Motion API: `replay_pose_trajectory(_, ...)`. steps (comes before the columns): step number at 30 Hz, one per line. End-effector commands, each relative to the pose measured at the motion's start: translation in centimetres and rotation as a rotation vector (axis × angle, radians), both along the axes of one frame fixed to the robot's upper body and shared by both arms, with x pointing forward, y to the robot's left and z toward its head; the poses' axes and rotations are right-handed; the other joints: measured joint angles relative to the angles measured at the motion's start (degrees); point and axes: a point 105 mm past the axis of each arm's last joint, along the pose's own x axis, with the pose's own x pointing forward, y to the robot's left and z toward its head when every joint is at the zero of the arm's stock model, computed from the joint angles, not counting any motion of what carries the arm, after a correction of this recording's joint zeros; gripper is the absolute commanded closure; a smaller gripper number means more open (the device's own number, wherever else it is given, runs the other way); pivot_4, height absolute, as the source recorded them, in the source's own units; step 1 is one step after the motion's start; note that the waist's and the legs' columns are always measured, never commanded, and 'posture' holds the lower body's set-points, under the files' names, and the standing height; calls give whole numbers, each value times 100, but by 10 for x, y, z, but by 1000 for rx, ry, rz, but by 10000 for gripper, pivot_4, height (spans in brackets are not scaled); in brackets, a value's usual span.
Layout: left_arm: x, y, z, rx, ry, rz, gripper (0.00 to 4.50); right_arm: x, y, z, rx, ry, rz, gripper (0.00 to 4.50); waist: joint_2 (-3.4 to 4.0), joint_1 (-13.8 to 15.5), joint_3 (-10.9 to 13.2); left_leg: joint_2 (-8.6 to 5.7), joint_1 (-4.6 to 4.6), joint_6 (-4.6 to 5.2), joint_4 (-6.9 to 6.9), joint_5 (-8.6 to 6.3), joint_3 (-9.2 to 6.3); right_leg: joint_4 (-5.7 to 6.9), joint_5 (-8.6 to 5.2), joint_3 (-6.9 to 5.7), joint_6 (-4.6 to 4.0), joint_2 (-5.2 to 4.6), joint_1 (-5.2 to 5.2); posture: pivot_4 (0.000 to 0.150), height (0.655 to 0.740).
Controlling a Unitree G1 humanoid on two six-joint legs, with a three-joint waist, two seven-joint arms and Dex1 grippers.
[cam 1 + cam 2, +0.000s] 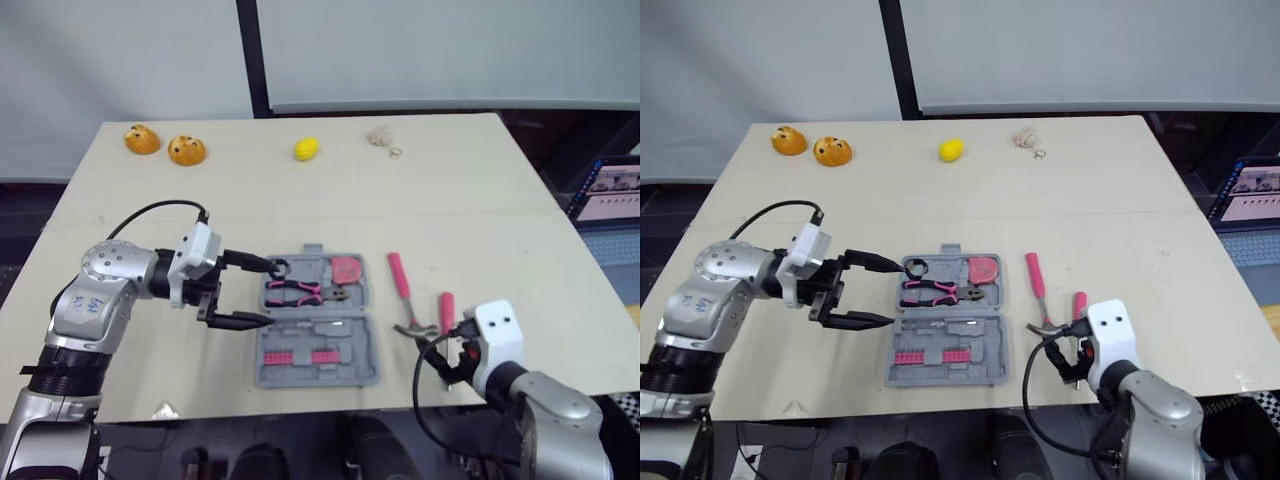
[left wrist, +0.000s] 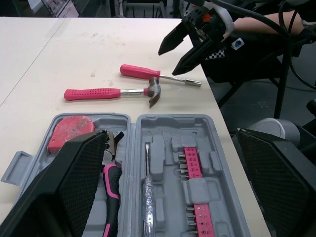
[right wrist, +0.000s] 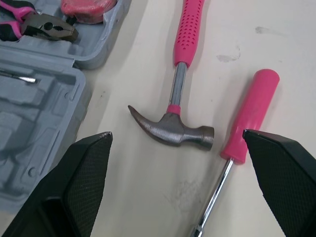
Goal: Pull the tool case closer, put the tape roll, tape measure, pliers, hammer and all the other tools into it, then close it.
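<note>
Table (image 1: 300,200) bears the opened tool case (image 1: 362,352), hammer (image 1: 400,282) lying just beside

Left gripper (image 1: 268,292) spread wide, right gripper (image 3: 177,134) spread wide

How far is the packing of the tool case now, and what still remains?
Done: pliers and tape measure lie in the open tool case. In hand: nothing; the right gripper is open over the hammer, the left gripper open beside the case. Left: hammer, pink screwdriver, then closing the case.
</note>
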Motion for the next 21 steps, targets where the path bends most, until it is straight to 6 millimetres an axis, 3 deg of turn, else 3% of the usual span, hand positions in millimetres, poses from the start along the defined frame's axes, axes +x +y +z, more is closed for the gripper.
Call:
replay_pose_trajectory(1,-2,-1,13,-2,-52,-16,0,18,1,-4,-3,11,-41,241,0,-5,0,1,0,0,-1,0,0,0,0,0,0,0,0,1500,7370)
replay_pose_trajectory(14,-3,-1,14,-3,-63,-8,0,46,10,-19,7,25,-124,241,0,0,0,6,-5,2,-5,-1,-1,-4,0,0,1,-4,-4,1500,7370)
replay_pose_trajectory(17,-3,-1,13,-1,-63,-8,0,48,11,-23,5,32,-125,8640,1,-1,0,15,-4,2,-6,-1,0,-4,0,0,1,-3,-4,1500,7370)
replay_pose_trajectory(19,-3,-1,13,0,-64,-9,0,49,16,-24,14,35,-110,18230,1,-10,0,28,-4,1,-6,-1,1,-4,0,0,1,-2,-4,1500,7370)
replay_pose_trajectory(21,-3,-1,14,2,-66,-9,0,50,19,-25,19,38,-106,18230,1,-16,0,34,-4,1,-6,-1,2,-4,0,0,1,0,-4,1500,7370)
